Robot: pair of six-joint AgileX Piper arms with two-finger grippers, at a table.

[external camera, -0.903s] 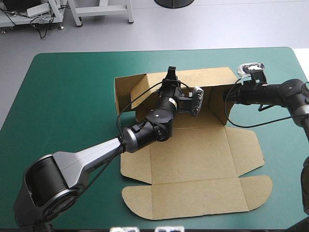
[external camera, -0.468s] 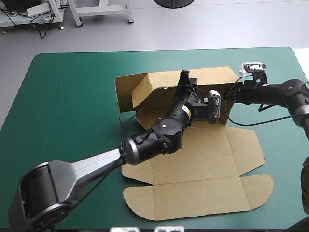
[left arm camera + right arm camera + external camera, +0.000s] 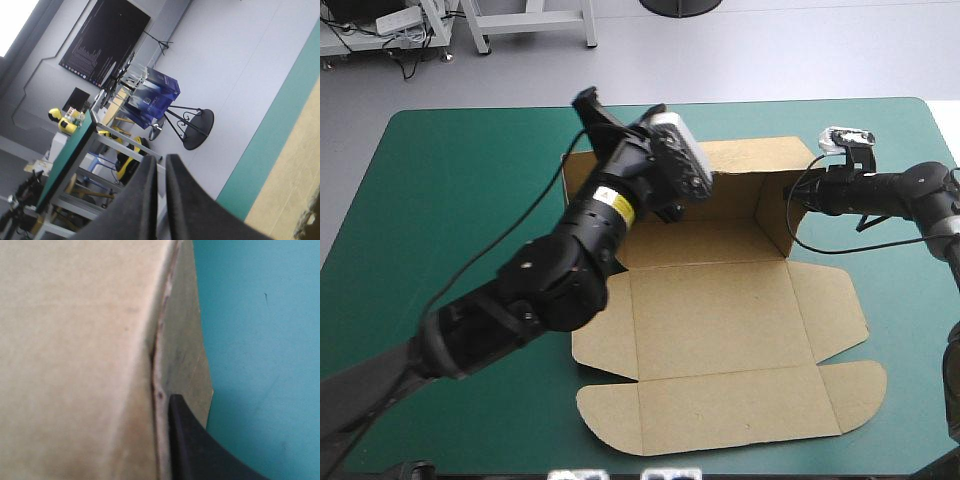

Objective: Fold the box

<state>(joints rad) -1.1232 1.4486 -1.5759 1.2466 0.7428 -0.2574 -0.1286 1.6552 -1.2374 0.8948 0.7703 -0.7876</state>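
Now: brown box (image 3: 710,320) half-raised, centre of frame, on the teal-green surface (image 3: 460,200).
Long axis runs top to bottom of frame; back and right walls stand at the upper end, lid lies flat toward the lower edge. Right pincer (image 3: 800,193) grips the right wall's upper corner. Left pincer (image 3: 588,100), closed and empty, is lifted at upper centre.

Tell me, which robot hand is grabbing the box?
The right gripper is grabbing it. It pinches the raised right wall of the brown box. The left gripper is up above the table, its fingers shut on nothing.
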